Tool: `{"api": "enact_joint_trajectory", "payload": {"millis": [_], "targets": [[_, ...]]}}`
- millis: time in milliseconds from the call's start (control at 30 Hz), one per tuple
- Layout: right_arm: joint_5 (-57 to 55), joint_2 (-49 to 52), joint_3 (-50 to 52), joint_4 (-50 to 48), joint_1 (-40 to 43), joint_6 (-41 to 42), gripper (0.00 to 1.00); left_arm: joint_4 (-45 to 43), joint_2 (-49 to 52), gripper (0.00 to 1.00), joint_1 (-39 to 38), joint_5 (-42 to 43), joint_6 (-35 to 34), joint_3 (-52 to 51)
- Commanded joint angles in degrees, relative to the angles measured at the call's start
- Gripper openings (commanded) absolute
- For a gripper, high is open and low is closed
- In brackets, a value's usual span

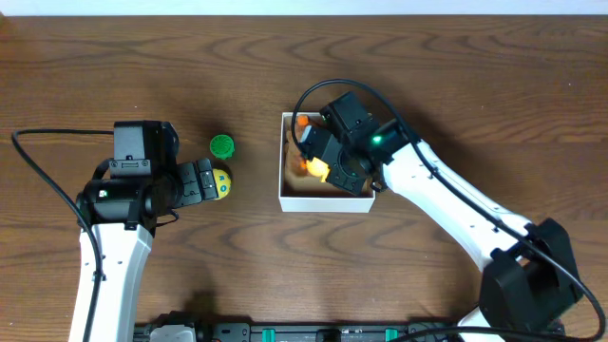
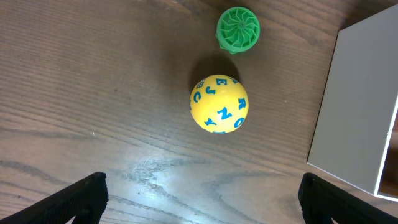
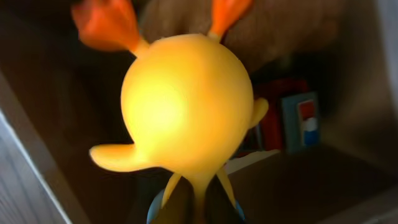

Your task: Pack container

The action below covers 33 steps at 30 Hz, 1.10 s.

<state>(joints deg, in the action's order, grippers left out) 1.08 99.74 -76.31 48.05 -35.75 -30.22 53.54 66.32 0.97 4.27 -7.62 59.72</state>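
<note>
Left pincer (image 1: 213, 182): mine, spread wide and holding nothing; in my left wrist view both fingertips (image 2: 87, 194) stand well apart over bare wood.
Ball (image 2: 219, 104): yellow with blue letters, resting on the tabletop (image 1: 456, 76) just ahead of my open left pincer, touching neither finger.
Green piece (image 2: 237, 29): small, round and ribbed, just beyond the ball, toward the far edge.
Box (image 1: 323, 202): white and square with a tan-brown inside, sitting near the middle of the tabletop, well apart from every edge; its white outer wall is close beside the ball.
Right pincer (image 1: 320, 169): mine, closed on a toy and hanging over the box's opening.
Toy (image 3: 186, 112): round yellow body with orange feet, gripped at its thin end.
Inside the box: something red and blue (image 3: 297, 121) lies on the floor, too blurred to name.
</note>
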Motion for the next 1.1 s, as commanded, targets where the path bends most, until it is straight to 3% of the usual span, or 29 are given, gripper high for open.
{"api": "enact_joint_trajectory", "payload": {"millis": [0, 33, 133, 167, 200, 433, 667, 833, 1067], "targets": [[0.5, -0.9, 0.0, 0.2, 0.2, 0.2, 0.42, 0.0, -0.1, 0.98, 0.2, -0.7, 0.5, 0.9], [0.4, -1.3, 0.0, 0.3, 0.2, 1.1, 0.47, 0.0, -0.1, 0.98, 0.2, -0.7, 0.5, 0.9], [0.4, -3.3, -0.1, 0.6, 0.2, 2.6, 0.83, 0.0, -0.1, 0.98, 0.2, -0.7, 0.5, 0.9], [0.4, -4.5, -0.1, 0.9, 0.2, 2.6, 0.85, 0.0, -0.1, 0.98, 0.2, -0.7, 0.5, 0.9], [0.3, -5.7, -0.1, 1.0, 0.3, 2.6, 0.99, 0.0, -0.1, 0.98, 0.2, -0.7, 0.5, 0.9], [-2.8, -17.7, -0.2, -1.1, 6.7, 18.4, 0.99, 0.0, -0.1, 0.98, 0.2, -0.7, 0.5, 0.9], [-1.0, -25.6, -0.1, 1.7, 28.0, 44.7, 0.99, 0.0, -0.1, 0.98, 0.2, -0.7, 0.5, 0.9], [2.3, -25.5, -0.1, 4.9, 41.1, 48.3, 0.99, 0.0, -0.1, 0.98, 0.2, -0.7, 0.5, 0.9], [-0.5, -23.6, 0.0, 8.7, 46.7, 48.2, 0.99, -2.3, -0.1, 0.98, 0.2, -0.6, -1.0, 0.9]]}}
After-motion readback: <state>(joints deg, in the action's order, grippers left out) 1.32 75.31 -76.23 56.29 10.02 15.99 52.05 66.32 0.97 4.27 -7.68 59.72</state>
